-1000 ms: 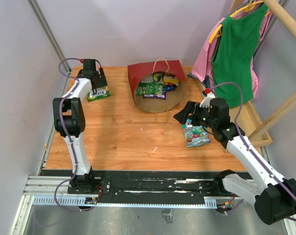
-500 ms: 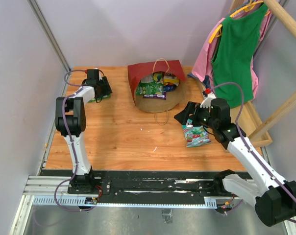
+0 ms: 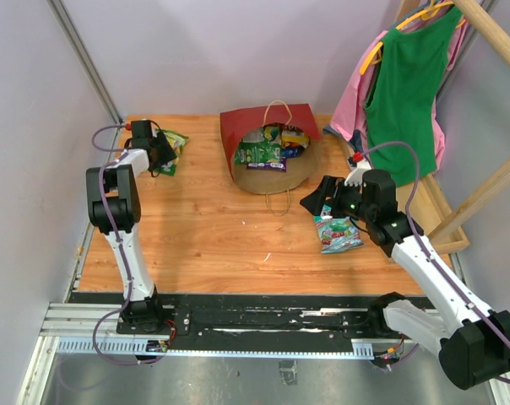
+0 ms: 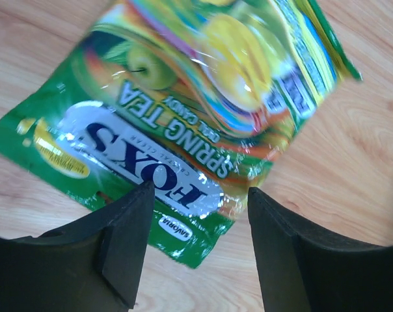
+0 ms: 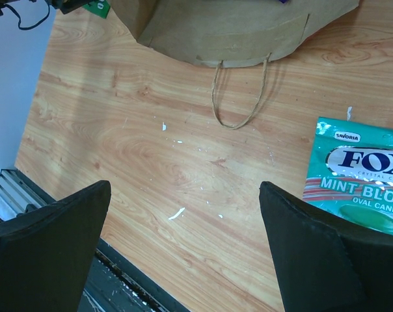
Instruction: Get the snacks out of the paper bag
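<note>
Wooden table (image 3: pixel 213 228), red paper bag (image 3: pixel 241 126) on its side far centre, green packet (image 3: pixel 174 142) far left, teal packet (image 3: pixel 338 234) right, white specks (image 3: pixel 267 256) mid-table.

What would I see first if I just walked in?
Probably the red paper bag lying open at the far middle of the table, bright snacks showing in its mouth. Then the green candy packet in the far left corner, under the partly closed left claw.

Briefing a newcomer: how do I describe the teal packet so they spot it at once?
Start at the red paper bag, far middle of the table. To its near right, the teal packet lies flat on bare wood. Of the packets outside the bag, only it is teal and white.
</note>
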